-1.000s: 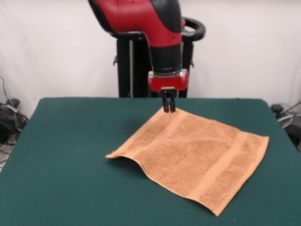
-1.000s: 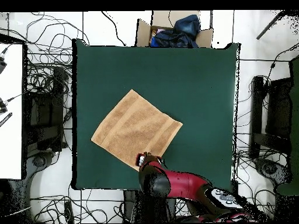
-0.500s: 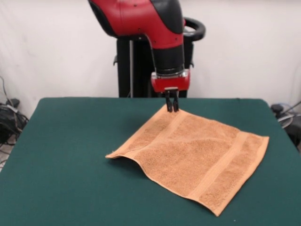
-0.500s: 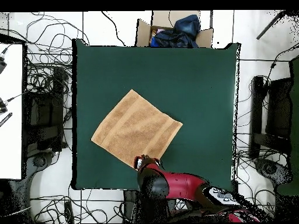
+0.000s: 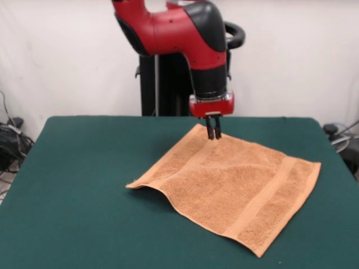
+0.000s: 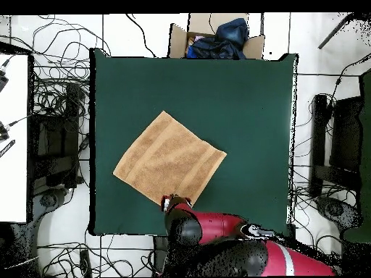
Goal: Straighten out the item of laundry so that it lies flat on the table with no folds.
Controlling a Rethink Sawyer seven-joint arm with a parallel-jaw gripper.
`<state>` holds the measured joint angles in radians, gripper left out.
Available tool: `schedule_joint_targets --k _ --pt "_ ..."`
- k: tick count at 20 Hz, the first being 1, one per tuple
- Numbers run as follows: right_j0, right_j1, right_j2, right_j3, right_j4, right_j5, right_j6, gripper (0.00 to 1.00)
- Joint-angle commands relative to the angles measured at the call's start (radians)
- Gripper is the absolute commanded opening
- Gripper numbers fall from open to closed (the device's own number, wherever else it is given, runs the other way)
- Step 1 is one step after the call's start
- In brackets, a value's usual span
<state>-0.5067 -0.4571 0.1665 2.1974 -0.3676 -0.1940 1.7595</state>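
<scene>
The orange towel (image 5: 230, 188) lies spread diagonally on the green desk (image 5: 78, 185), its corner on the left in the front view slightly lifted. The hand (image 5: 213, 134) hangs at the towel's pedestal-side corner, fingers nearly together, not clearly pinching cloth.

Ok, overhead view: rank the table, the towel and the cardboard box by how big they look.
1. table
2. towel
3. cardboard box, at the table's far edge, partly hidden by dark blue fabric inside it

towel (image 5: 230, 182) on table (image 5: 78, 179), right of centre in front view; gripper (image 5: 213, 134) over its far edge.
</scene>
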Motion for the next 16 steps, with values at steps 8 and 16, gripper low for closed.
schedule_joint_targets --k 8,16 --pt "0.065 0.185 -0.088 -0.222 -0.057 -0.103 0.082 0.00" --pt "0.141 0.198 -0.199 -0.253 -0.042 0.007 0.043 0.00"
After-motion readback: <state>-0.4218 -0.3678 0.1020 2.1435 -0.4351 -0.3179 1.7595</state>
